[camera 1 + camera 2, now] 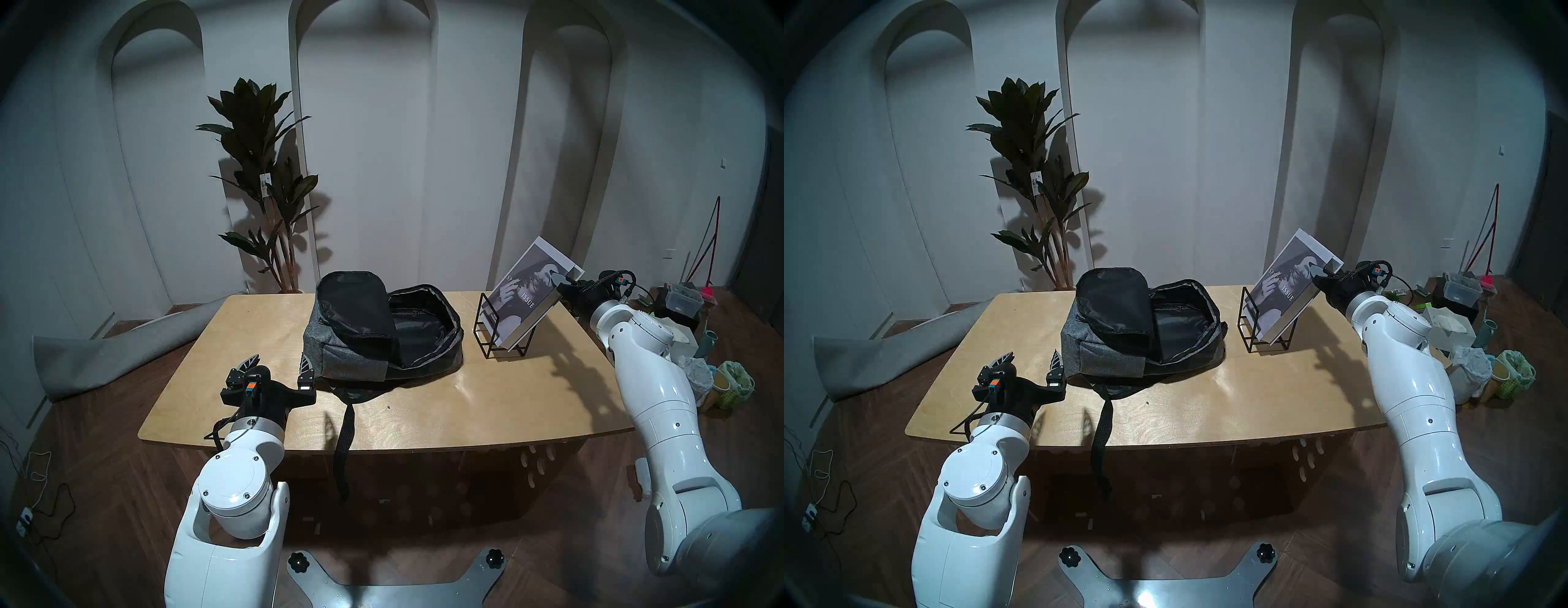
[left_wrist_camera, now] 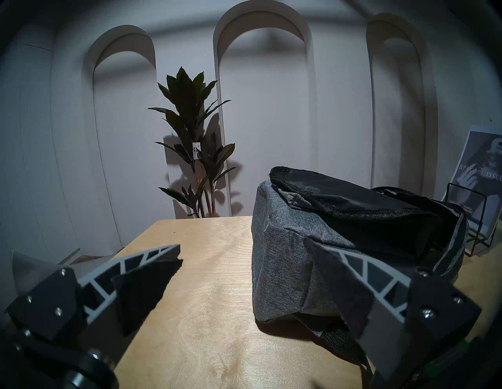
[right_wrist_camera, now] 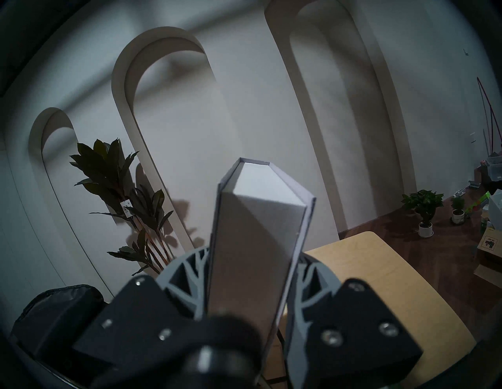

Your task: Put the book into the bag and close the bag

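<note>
right gripper (image 1: 561, 281): i'm clamped on the book (image 1: 526, 297), jaws pinching its upper right edge; the wrist view shows the page block squeezed between my fingers (image 3: 187, 274).
book: propped at a slant in the black wire stand (image 1: 500, 339) near the table's (image 1: 424, 407) far right corner, cover facing me, so that free edge is the one to grab.
left gripper (image 1: 278, 365): spread wide, holding nothing, parked at the near left edge just beside the bag (image 1: 382, 331), probably ready to steady it.
bag: lying mid-table toward the far edge, flap folded back, black lining showing, mouth open for the book.
next, i reckon: lift the book clear of the stand.
</note>
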